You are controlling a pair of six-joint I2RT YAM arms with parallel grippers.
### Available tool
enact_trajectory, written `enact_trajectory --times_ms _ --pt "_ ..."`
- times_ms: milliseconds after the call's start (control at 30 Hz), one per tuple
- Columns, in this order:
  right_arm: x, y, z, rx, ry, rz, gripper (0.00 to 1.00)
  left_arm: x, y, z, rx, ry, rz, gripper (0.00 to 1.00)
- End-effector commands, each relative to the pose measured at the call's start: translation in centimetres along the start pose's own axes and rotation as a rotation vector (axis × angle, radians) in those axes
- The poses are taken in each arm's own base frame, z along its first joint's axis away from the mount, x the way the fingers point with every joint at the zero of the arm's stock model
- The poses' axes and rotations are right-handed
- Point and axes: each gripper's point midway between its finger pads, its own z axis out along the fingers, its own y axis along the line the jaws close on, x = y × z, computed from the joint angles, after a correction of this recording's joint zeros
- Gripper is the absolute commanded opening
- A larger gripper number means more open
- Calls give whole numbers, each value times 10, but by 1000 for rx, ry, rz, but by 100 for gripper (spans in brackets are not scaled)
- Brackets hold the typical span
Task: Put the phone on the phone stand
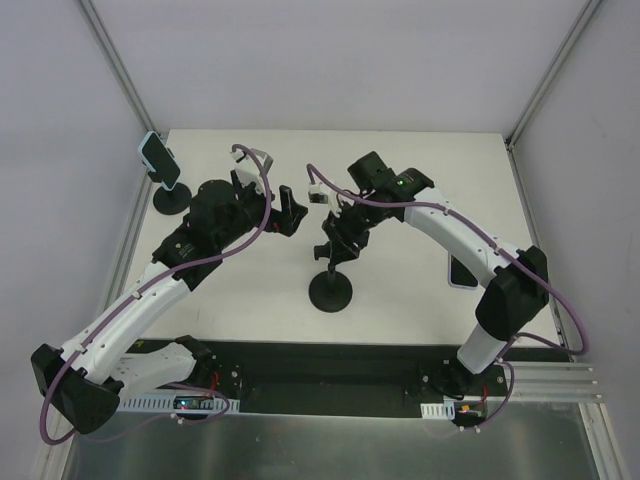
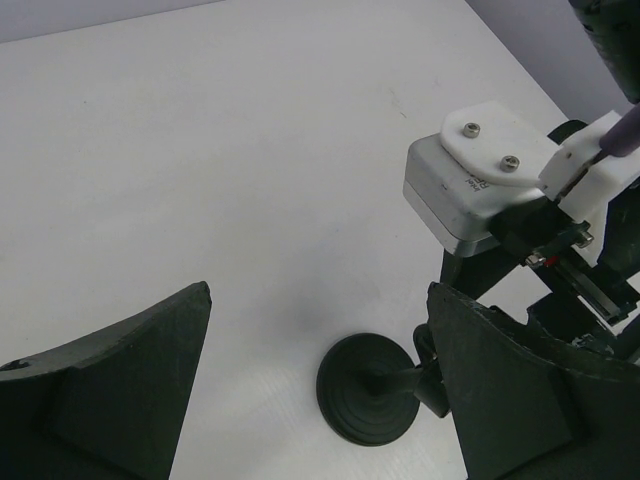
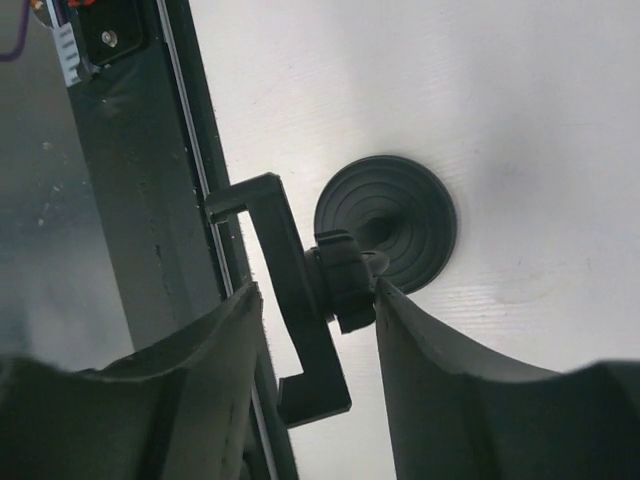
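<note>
Frankly, left gripper (image 1: pixel 290 212) wide open, I worry my right gripper (image 3: pixel 318 295), straddling the phone stand (image 1: pixel 330 292) (gripping or loose, I cannot tell), topples it while the phone (image 1: pixel 461 272) lies flat well to its right.

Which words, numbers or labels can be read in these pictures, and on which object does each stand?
Nothing can be read for certain.
Dark print on the silver camera box, left wrist view: too blurred.
White sticker on the black rail, right wrist view: too small.
</note>
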Motion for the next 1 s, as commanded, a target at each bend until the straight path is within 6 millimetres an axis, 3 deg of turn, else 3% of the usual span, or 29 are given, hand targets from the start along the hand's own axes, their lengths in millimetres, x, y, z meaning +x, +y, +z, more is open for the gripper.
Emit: enact_trajectory --times_ms 0,100,133,267,333,367,400,467,500,567,600,700,733,800,833,900,933,967 --pt "-8 13 -14 -12 -15 12 56 -19 -5 -7 16 -68 15 89" --pt "-13 9 -16 40 -49 36 90 -21 -5 -10 15 -78 20 89" --pt "-15 9 -17 45 -64 59 97 -22 -5 -10 14 -81 18 89" --pt "-7 12 -26 106 -87 126 96 -26 -5 -15 13 -95 20 92" --pt "-12 13 -43 179 -162 138 96 -27 -5 -16 14 -101 22 93" --pt "0 11 -44 192 -168 176 96 -28 -6 -17 16 -104 23 94" --pt "-11 15 -61 220 -262 145 96 -30 -7 -18 20 -108 23 95" --pt "-13 26 -83 237 -374 152 96 -30 -8 -19 25 -110 23 96" --pt "-7 20 -80 257 -404 161 96 -31 -8 -20 27 -111 24 97" --pt "5 8 -98 361 -481 235 96 -32 -8 -20 26 -114 25 98" --pt "26 -15 -96 476 -471 313 96 -32 -8 -20 26 -114 25 98" --pt "76 -66 -127 740 -516 600 96 -30 -10 -19 36 -109 21 98" --pt "109 -86 -139 822 -519 733 96 -30 -12 -19 42 -107 19 99" --pt "142 -100 -150 864 -565 958 96 -27 -16 -17 58 -95 20 99" --pt "173 -112 -161 902 -593 1097 96 -27 -17 -17 62 -92 18 99" --pt "196 -121 -167 867 -656 1277 96 -25 -21 -17 80 -86 14 99" --pt "221 -128 -178 891 -700 1383 96 -25 -21 -17 79 -86 10 99" --pt "229 -135 -179 865 -726 1437 96 -23 -21 -15 78 -83 7 99"
